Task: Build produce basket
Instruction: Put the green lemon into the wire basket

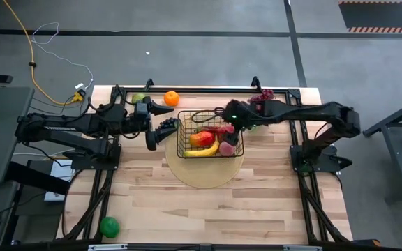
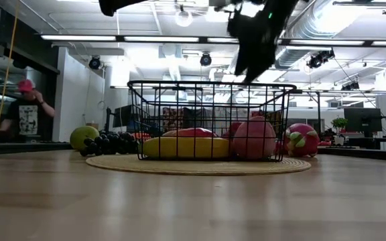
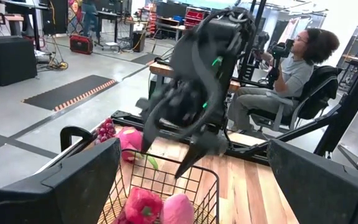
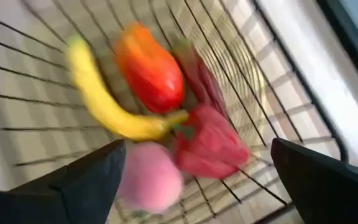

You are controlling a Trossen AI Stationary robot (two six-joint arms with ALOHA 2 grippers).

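The black wire basket (image 1: 204, 136) stands on a round pale disc (image 1: 204, 174). Inside it lie a yellow banana (image 4: 104, 93), a red-orange mango (image 4: 151, 65), a dark red fruit (image 4: 210, 143) and a pink peach (image 4: 151, 177). My right gripper (image 1: 230, 136) hangs open over the basket's right end, pointing steeply down, with nothing between its fingers. My left gripper (image 1: 160, 124) waits open and level just left of the basket, by the purple grapes (image 1: 167, 127). The orange (image 1: 171, 98), the green pear (image 1: 139, 98) and the red grapes (image 1: 262, 95) lie along the far edge.
A green ball (image 1: 109, 226) lies near the table's front left corner. A pink dragon fruit (image 2: 301, 140) rests on the table right of the basket. People are in the room beyond the table. Bare wood stretches in front of the disc.
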